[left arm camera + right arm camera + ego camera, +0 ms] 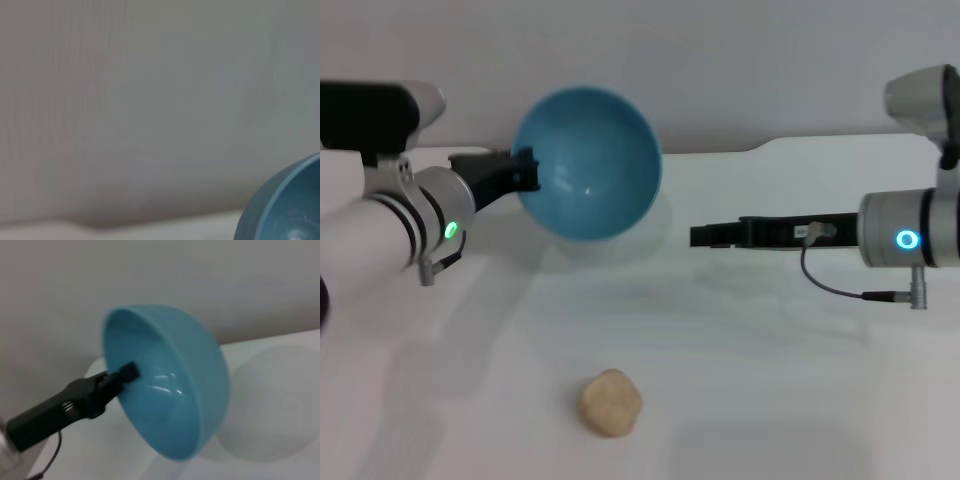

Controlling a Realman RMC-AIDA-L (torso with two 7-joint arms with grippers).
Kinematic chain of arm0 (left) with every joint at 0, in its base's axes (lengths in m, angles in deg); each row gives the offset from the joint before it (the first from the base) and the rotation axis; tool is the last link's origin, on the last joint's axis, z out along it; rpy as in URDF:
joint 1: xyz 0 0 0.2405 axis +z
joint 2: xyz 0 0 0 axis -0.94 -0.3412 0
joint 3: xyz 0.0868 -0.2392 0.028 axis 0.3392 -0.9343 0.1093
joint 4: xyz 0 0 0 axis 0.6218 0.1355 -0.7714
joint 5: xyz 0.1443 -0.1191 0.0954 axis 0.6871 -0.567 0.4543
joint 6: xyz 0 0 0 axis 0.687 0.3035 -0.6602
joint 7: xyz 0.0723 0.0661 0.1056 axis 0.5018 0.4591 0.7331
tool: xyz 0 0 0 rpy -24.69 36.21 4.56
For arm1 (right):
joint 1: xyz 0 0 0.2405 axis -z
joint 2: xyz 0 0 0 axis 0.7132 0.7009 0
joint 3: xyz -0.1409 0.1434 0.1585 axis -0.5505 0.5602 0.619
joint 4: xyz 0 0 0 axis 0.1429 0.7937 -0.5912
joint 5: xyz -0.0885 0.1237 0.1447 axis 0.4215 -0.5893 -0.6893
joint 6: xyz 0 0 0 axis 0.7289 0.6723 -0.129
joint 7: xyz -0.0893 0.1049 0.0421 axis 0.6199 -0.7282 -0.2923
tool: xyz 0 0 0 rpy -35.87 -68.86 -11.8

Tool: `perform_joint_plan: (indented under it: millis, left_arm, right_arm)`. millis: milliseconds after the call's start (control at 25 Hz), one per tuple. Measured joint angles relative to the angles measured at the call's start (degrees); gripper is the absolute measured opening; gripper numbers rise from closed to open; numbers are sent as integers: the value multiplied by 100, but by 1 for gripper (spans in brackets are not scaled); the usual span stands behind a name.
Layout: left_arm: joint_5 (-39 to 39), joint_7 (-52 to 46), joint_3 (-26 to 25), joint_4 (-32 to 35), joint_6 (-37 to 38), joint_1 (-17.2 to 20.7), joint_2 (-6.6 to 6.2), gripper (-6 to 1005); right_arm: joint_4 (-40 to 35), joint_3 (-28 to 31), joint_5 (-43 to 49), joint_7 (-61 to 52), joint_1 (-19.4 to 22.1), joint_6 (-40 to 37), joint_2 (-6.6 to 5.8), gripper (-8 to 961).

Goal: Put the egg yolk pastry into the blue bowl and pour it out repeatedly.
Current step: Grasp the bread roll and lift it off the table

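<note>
Left gripper (525, 170) clamps the rim of the glossy light-blue bowl (588, 163), held tipped on its side, already empty. The lumpy tan egg yolk pastry (610, 402) lies on the white table (770, 380) well below it; right gripper (705, 236) hovers beside the bowl, finger spread unclear.

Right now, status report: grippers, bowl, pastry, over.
Left gripper shut on blue bowl rim, bowl lifted and tipped, empty. Right gripper hovering beside it. Egg yolk pastry on table, unobstructed.

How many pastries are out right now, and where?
1. The small tan, lumpy egg yolk pastry lies on the white table, near the front. The tipped light-blue bowl, held at its rim by the left pincer, shows none inside.
</note>
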Motion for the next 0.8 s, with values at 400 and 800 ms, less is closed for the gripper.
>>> perform_joint_plan:
  millis: [400,800]
  left_arm:
    - [787,-60,-1372,-387,-3198,-967,19,-2]
    - [812,-78,-1390,-398,-3627,-1032,21,-2]
  right_arm:
    - [-23,-1259,112,-80,-505,79,-14,348]
    - [-20,-2394,102,-116,-786,-88,52,348]
